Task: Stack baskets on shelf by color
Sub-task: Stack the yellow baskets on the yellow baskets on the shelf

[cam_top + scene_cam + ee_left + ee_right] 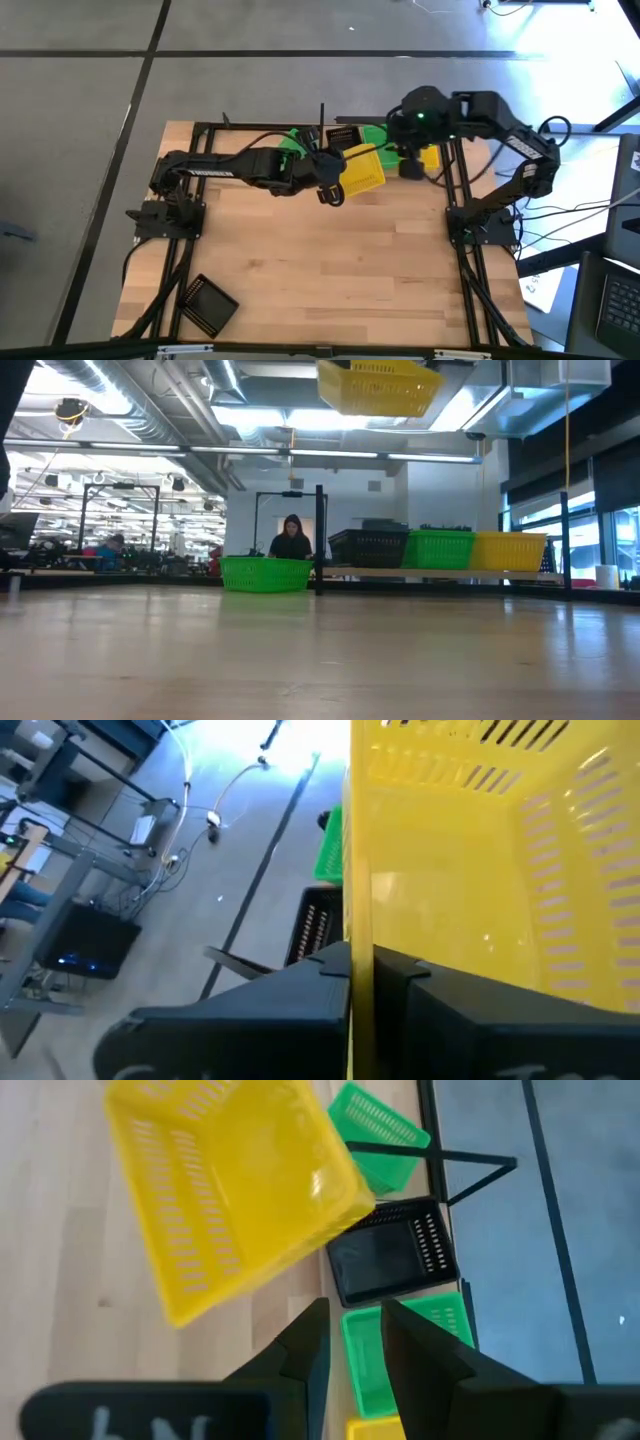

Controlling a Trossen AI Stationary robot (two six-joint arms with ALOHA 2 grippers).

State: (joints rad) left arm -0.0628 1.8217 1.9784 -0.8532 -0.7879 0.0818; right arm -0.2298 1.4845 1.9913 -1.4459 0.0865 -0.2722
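we find the left gripper (330, 190) closed on the wall of a yellow basket (362, 168), its two fingers (300, 990) pinching the rim edge in the left wrist view. the basket is held clear of the table, high enough to sit at the top edge of the low view, above the back of the tabletop just in front of the shelf (440, 572). the right gripper (350, 1335) stands over the shelf's right part with its jaws apart and nothing between them.

progress, as we judge it: on the shelf the low view shows one black basket (368, 547), one green basket on the shelf (438, 548) and one shelved yellow basket (508, 550) side by side, each apparently starting its own colour pile. a second green basket (266, 573) sits on the table just left of the shelf post, not yet placed. another black basket (207, 303) lies at the table's near left corner, well apart from the shelf. we cannot account for the remaining baskets in these views. most of the stacking therefore appears still to be done.

orientation of the held basket: its opening faces upward with a tilt, and in the high view its long axis runs roughly across the table, slightly skewed to the shelf's length. we judge it needs levelling and squaring before it nests into the shelved yellow basket.
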